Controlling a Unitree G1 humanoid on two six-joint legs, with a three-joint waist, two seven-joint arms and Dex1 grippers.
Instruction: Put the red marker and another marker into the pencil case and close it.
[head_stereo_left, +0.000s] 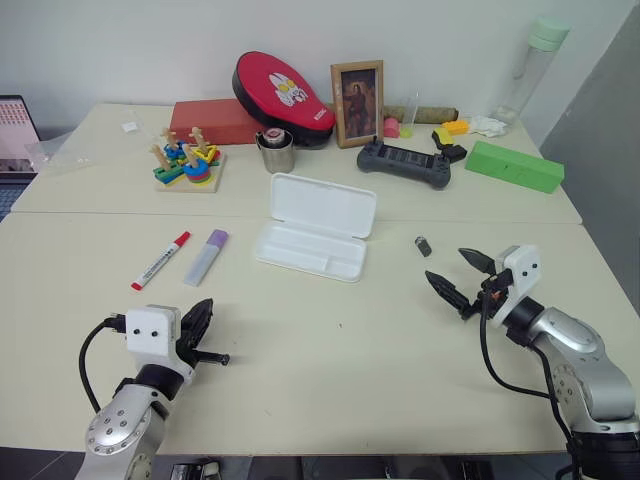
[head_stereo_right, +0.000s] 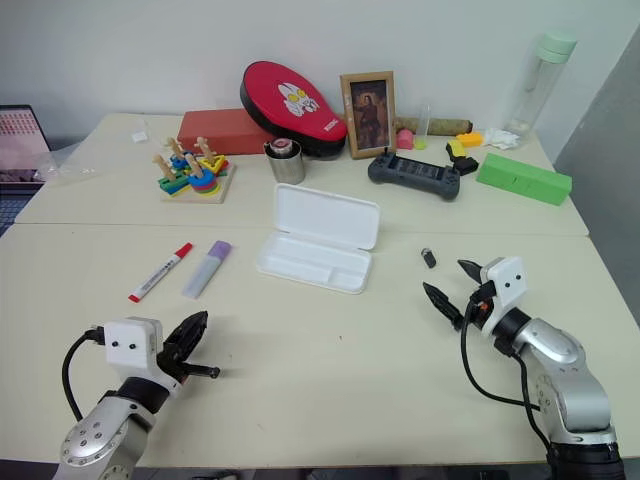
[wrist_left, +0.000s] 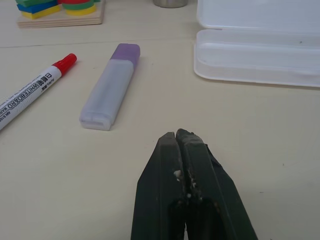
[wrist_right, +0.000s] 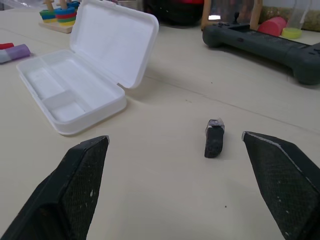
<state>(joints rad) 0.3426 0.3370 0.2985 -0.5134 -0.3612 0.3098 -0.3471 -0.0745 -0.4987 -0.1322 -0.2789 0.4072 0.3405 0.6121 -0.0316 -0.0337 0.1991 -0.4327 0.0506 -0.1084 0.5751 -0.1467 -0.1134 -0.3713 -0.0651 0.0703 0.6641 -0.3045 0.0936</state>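
Cream tabletop (head_stereo_left: 330, 350), two slabs joined by a seam. Flat white plastic pencil case with rounded corners (head_stereo_left: 312, 250) lies near table centre, hinged lid swung fully back and resting open behind the tray; compartments hold nothing. To its left, well apart from it, two markers lie side by side, roughly parallel, not touching: slim white-barrelled red marker with red cap and red end (head_stereo_left: 160, 260) on the outside, and short thick marker with pale grey translucent barrel and lilac cap (head_stereo_left: 206, 257) between it and the case. Left gripper (head_stereo_left: 203, 318) sits low over the table in front of the markers, its two black fingers (wrist_left: 175, 165) pressed together, nothing between them; the lilac-capped marker lies just ahead of the tips in the left wrist view. Right gripper (head_stereo_left: 458, 277) hovers at the right of the table, jaws spread wide, holding nothing. A small dark oblong object (head_stereo_left: 423, 246) lies on the table between the case and the right gripper. Behind: coloured wooden stacking toy (head_stereo_left: 187, 165), metal cup (head_stereo_left: 276, 152), red pad (head_stereo_left: 281, 95), framed picture (head_stereo_left: 357, 102), dark game controller (head_stereo_left: 405, 162), green rectangular box (head_stereo_left: 513, 166).
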